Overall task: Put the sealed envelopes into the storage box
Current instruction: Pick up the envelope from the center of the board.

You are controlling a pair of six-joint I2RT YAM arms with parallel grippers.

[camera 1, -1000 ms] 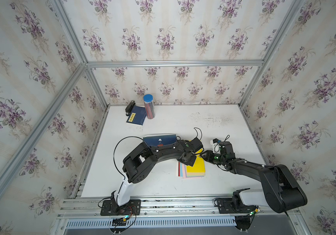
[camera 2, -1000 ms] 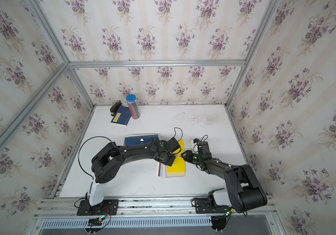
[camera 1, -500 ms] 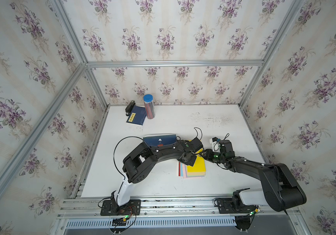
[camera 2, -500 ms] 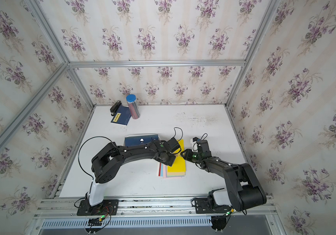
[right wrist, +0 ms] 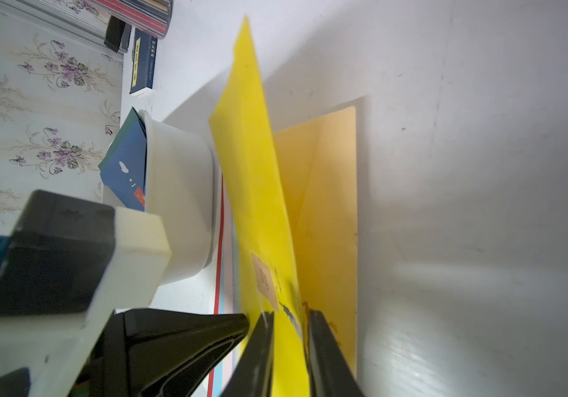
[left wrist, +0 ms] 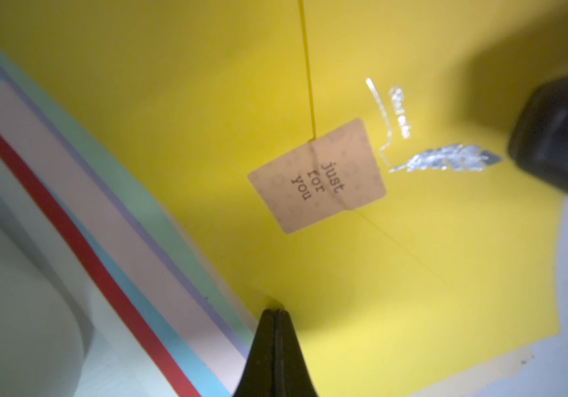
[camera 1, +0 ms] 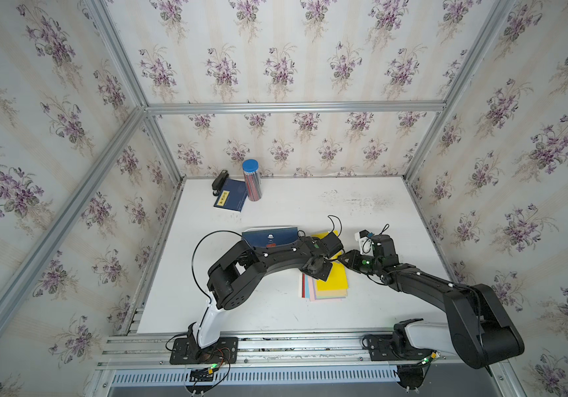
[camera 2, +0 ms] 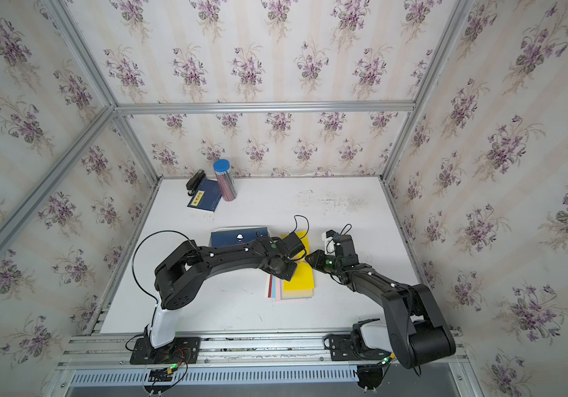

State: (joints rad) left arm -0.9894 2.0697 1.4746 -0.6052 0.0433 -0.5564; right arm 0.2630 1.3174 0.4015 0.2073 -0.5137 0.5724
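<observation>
Sealed envelopes [camera 1: 325, 290] lie in a fanned stack on the white table [camera 1: 310, 206], just beside the storage box [right wrist: 179, 206], on its right side. A blue envelope [camera 1: 269, 237] already sits in the box. The right wrist view shows a dark green envelope [right wrist: 130, 115] behind it, both tilted and rising above the rim.

Topmost on the stack is the yellow envelope [camera 1: 337, 280], closed with a tan sticker [left wrist: 317, 175] reading "just for you", beside a silver feather print [left wrist: 447, 161]. Red, blue, pink, lilac and green edges show from under it.

Left hand [left wrist: 275, 314] has its fingers pressed together, holding nothing, the tip resting on the yellow envelope near one edge. Right hand [right wrist: 289, 314] stands narrow, one finger on either side of the yellow envelope's opposite edge. That edge is raised off the tan envelope [right wrist: 330, 172] below, but I cannot tell whether the fingers actually pinch the paper.

At the table's far corner are a pencil tube [camera 1: 252, 180], a navy booklet [camera 1: 231, 199] and a black stapler [camera 1: 219, 179].
</observation>
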